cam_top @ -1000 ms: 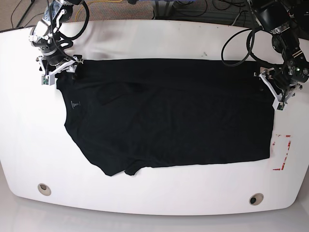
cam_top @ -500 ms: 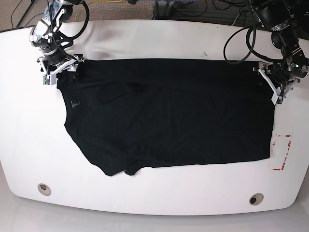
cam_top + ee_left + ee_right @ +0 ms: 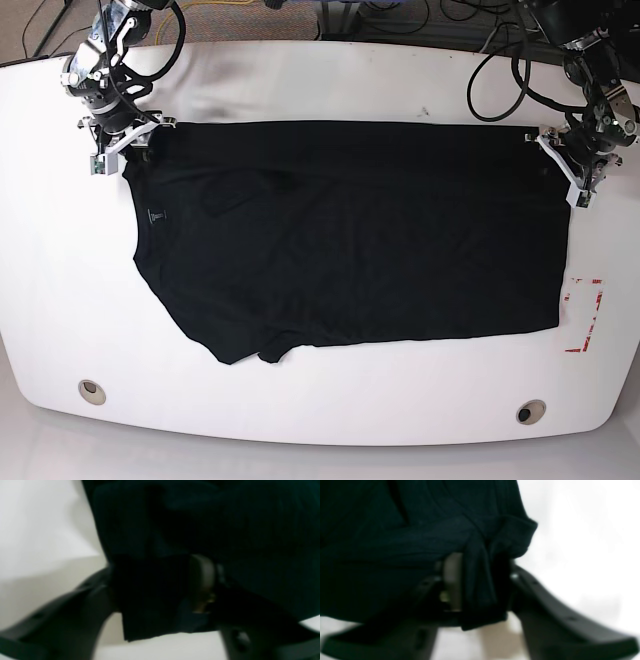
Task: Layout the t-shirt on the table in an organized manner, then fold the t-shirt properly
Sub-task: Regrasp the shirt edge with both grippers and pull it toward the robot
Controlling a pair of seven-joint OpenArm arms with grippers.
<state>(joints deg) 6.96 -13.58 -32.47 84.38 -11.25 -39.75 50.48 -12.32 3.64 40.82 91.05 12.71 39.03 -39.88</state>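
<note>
Cloth sits bunched between the jaws of the right gripper, which stands at the far left of the base view; its wrist view shows a folded wad of the t-shirt between the two part-open fingers, so it is closing on the shoulder corner near the grey label; the garment spreads away from it across the table, flat and dark, its far edge running straight toward the other arm. That straight edge is, I judge, the reason for both grasps: two corners pinched lets the pair pull the shirt taut or carry the edge over for a fold. At the far right the left gripper is likewise closing on cloth (its wrist view shows a hem corner between the jaws). Beyond each gripper lies bare white tabletop, with more open room on the near side, past the shirt's near edge; the red-marked rectangle lies just below the left gripper, beside the hem.
</note>
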